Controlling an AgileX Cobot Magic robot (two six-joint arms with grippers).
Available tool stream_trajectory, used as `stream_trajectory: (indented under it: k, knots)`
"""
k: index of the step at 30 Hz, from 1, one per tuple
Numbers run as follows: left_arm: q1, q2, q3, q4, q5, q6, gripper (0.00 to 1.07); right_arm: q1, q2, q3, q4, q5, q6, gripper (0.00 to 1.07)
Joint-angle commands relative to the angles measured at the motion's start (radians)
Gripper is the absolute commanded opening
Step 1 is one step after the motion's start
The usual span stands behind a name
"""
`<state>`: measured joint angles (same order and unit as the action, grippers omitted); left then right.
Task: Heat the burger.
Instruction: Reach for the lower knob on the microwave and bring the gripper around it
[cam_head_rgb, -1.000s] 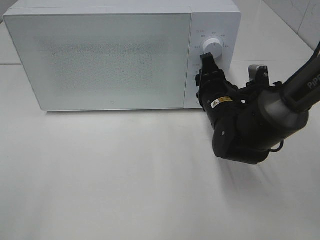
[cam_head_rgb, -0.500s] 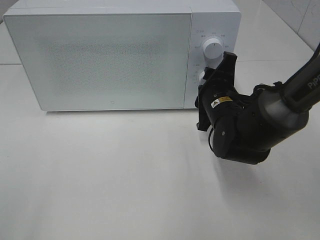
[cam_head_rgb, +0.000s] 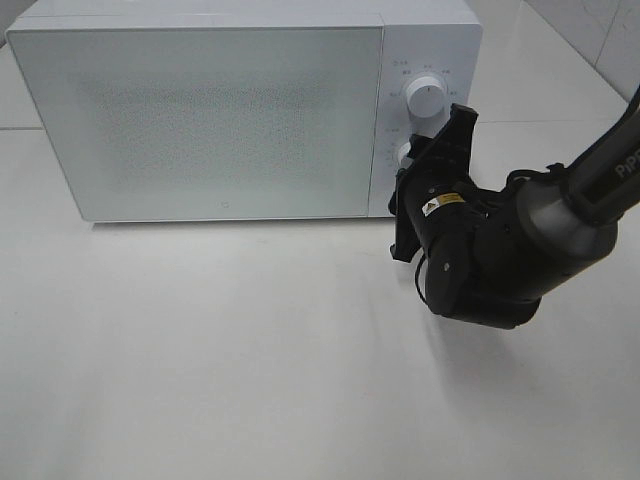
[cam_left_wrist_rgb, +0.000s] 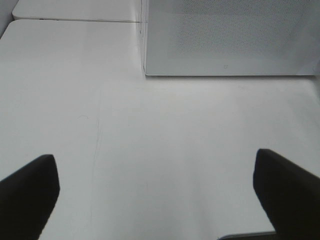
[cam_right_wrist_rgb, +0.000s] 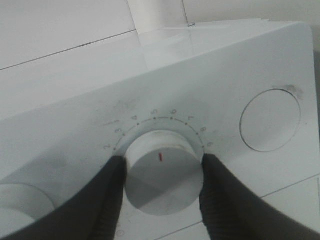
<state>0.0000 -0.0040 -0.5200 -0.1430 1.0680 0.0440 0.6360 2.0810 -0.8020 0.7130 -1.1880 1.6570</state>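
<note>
Right gripper (cam_right_wrist_rgb: 161, 172) half closed, pads clamped either side of lower knob (cam_right_wrist_rgb: 160, 150) on microwave (cam_head_rgb: 230, 120). Left gripper (cam_left_wrist_rgb: 157, 185) wide open, holding nothing, over table (cam_left_wrist_rgb: 150, 130).
Risk: pads slip on smooth knob, timer set short or overshot.
Burger not visible, probably behind shut door (cam_head_rgb: 200, 120) beside right gripper; facing and long axis cannot tell.

A white, glossy surface (cam_head_rgb: 200, 350) with a thin seam running across it towards its far left corner. One thing stands on it: a white microwave (cam_head_rgb: 200, 110), set along the far edge, door shut and facing the near edge. The control panel with the upper dial (cam_head_rgb: 424, 98) and lower dial (cam_right_wrist_rgb: 161, 172) is at its right end.
</note>
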Motion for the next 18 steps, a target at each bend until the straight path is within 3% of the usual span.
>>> stream_trajectory:
  k: [1,11,13,16,18]
  knots:
    - [0.001,-0.016,0.004,-0.005,0.003,-0.005,0.98,-0.002,-0.011,-0.040,-0.113,-0.029,-0.034,0.03]
    - [0.001,-0.016,0.004,-0.005,0.003,-0.005,0.98,-0.002,-0.011,-0.039,-0.025,-0.054,-0.092,0.21]
    - [0.001,-0.016,0.004,-0.005,0.003,-0.005,0.98,-0.002,-0.011,-0.039,-0.005,-0.054,-0.102,0.38]
    - [0.001,-0.016,0.004,-0.005,0.003,-0.005,0.98,-0.002,-0.011,-0.039,-0.004,-0.054,-0.102,0.43]
    - [0.001,-0.016,0.004,-0.005,0.003,-0.005,0.98,-0.001,-0.016,-0.038,-0.004,-0.051,-0.103,0.57]
